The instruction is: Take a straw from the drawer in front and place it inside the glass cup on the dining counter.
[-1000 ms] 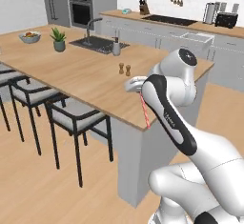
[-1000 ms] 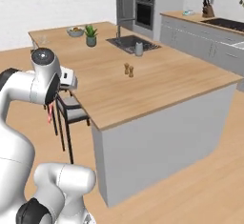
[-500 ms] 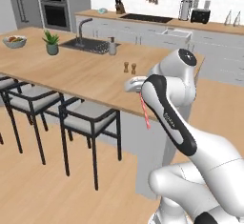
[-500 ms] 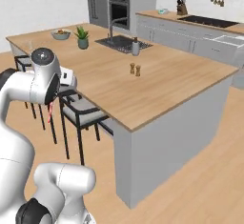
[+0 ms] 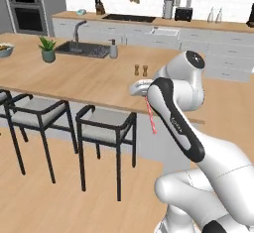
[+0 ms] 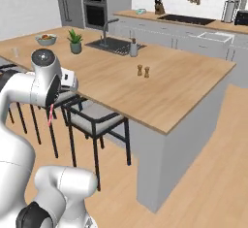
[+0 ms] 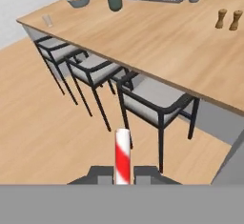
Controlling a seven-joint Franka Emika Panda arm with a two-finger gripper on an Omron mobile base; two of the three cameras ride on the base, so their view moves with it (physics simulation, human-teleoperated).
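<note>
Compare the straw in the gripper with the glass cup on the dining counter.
The straw is a thin stick with red and white bands; the glass cup is a clear, colourless tumbler. The straw is held in the gripper out over the floor beside the stools; the glass cup stands free near the far end of the dining counter. The straw looms large in the hand view; the glass cup looks tiny there. Both are small.

Long wood-top table (image 6: 184,89) on a grey base. On it: sink with faucet (image 6: 107,43), grey soap bottle (image 6: 133,48) just beside the sink, potted plant (image 6: 75,41), fruit bowl (image 6: 45,39), small glass cup (image 7: 47,20) near the far end, two small shakers (image 6: 143,71) mid-table. Dark stools (image 7: 155,101) stand on the wood floor (image 7: 52,142) along its edge.
</note>
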